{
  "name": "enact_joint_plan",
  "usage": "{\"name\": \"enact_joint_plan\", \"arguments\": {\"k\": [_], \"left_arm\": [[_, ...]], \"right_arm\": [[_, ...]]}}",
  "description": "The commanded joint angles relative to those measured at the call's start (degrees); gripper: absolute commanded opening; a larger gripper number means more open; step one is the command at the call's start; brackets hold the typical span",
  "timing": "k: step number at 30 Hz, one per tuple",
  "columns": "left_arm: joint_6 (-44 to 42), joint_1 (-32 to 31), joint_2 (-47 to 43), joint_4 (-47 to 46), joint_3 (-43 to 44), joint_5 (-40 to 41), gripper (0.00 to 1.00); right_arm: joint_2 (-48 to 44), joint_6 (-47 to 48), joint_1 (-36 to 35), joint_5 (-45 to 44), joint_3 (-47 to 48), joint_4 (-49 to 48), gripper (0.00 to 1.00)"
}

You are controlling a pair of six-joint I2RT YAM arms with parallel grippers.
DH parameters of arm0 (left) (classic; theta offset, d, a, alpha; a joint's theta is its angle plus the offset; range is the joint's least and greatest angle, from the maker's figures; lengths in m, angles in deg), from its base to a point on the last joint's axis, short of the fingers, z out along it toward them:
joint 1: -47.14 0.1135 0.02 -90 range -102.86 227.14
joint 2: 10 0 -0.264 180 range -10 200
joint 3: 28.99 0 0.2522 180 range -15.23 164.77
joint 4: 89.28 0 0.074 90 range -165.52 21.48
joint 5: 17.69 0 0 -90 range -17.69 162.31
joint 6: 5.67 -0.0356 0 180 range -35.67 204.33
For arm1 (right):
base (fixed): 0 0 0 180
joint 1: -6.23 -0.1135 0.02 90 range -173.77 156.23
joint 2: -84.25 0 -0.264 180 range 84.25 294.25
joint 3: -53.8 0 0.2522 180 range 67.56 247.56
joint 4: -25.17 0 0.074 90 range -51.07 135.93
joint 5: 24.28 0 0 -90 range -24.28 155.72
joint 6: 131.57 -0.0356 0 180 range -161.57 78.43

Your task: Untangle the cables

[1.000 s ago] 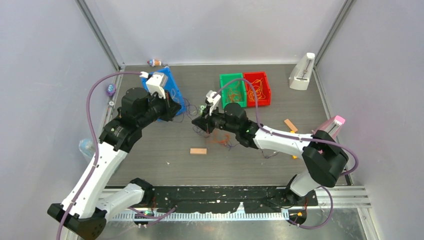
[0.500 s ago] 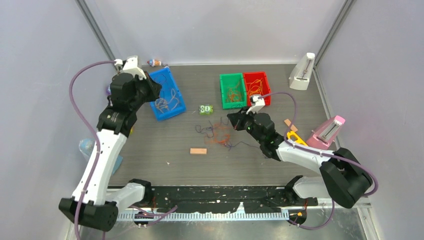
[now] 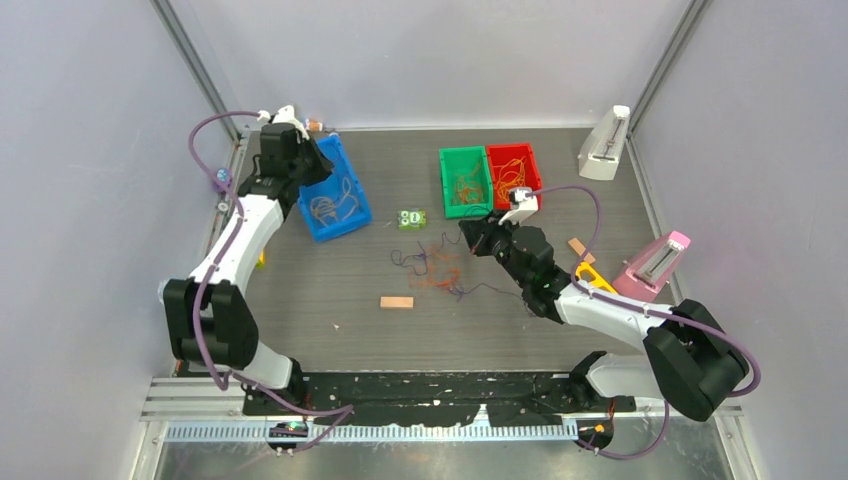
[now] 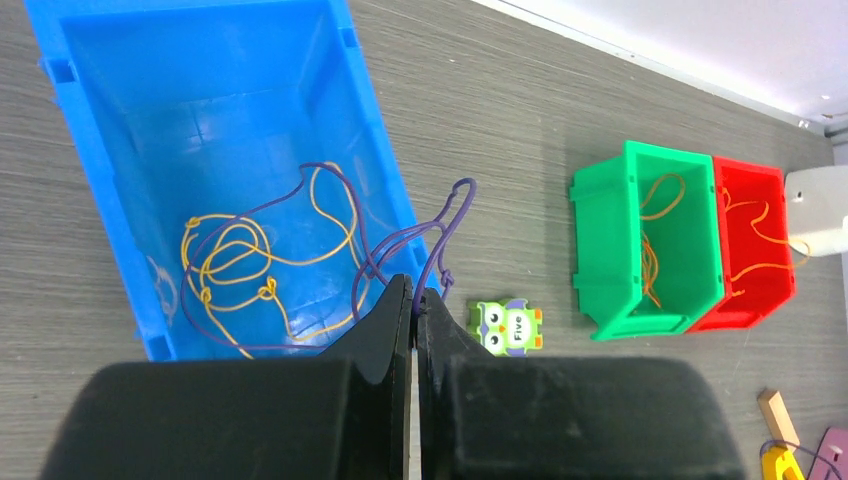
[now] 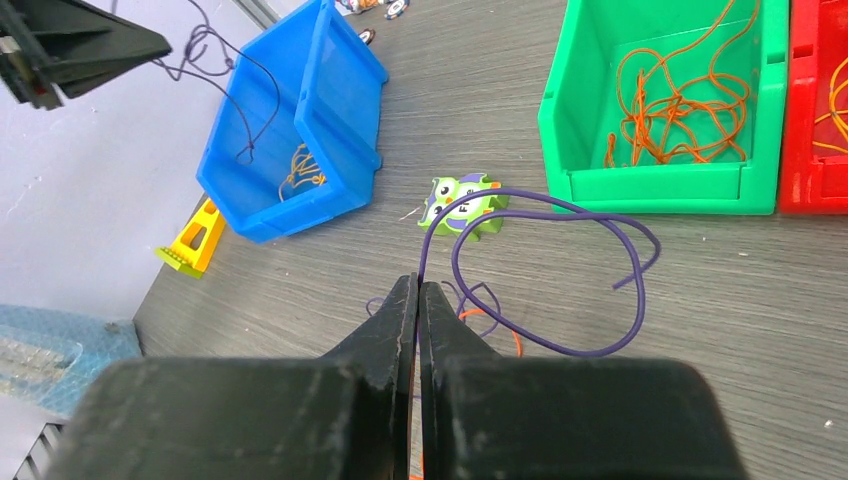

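A tangle of thin orange, red and purple cables [image 3: 432, 268] lies mid-table. My left gripper [image 4: 413, 292] is shut on a purple cable [image 4: 440, 235] and holds it above the blue bin [image 4: 110, 120], where its other end lies with yellow strands [image 4: 235, 262]. In the top view this gripper [image 3: 318, 158] is over the blue bin [image 3: 350, 224]. My right gripper [image 5: 418, 284] is shut on another purple cable [image 5: 560, 285] that loops in the air above the table; in the top view it [image 3: 468, 230] is right of the tangle.
A green bin [image 3: 464, 182] and a red bin [image 3: 512, 175] at the back hold orange strands. A green owl block [image 3: 411, 219] sits between the bins. A wooden block [image 3: 396, 302], a yellow piece [image 3: 592, 277], a pink-topped device [image 3: 658, 258] and a white one [image 3: 606, 146] stand around.
My left arm swung from mid-table back and left over the blue bin, carrying a purple cable. My right arm pulled back to the right, away from the tangle, with its purple cable.
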Motion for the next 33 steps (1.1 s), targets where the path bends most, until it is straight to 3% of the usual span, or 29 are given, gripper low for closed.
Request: {"name": "enact_joint_plan", "arguments": {"k": [1,6,16,25,27,29,31,33], "left_arm": [[1.6,1.5,2.2,-5.3,4.0,-3.7,0.00],[0.9,-1.6,-3.3,-5.2,2.7,-0.8,0.00],[0.0,-3.8,-8.8,-3.1,3.3,0.1,0.00],[-1.8,-3.8,-12.8,-1.6,1.6,1.4,0.00],[-1.9,-3.8,-13.4,-1.0,1.5,1.4,0.00],[-1.9,-3.8,-14.9,-0.2,1.3,1.0,0.00],[-1.8,-3.8,-17.1,1.0,0.1,0.9,0.00],[-1.3,-3.8,-20.3,2.4,-2.5,2.3,0.00]], "right_arm": [[-0.6,-0.4,0.1,-1.8,-0.2,-3.6,0.05],[-1.6,-0.7,0.1,-4.3,-1.0,-3.2,0.05],[-13.2,-9.1,0.1,-26.5,-9.1,3.1,0.05],[-10.9,-5.9,0.1,-21.6,-5.8,5.0,0.05],[-10.0,-4.1,0.1,-18.6,-5.0,3.8,0.19],[-7.7,-0.5,-0.6,-13.9,-2.0,3.7,0.83],[-4.7,7.1,-2.9,-11.9,5.0,9.8,0.96],[-0.4,12.1,-5.1,-9.5,14.1,18.4,0.95]]}}
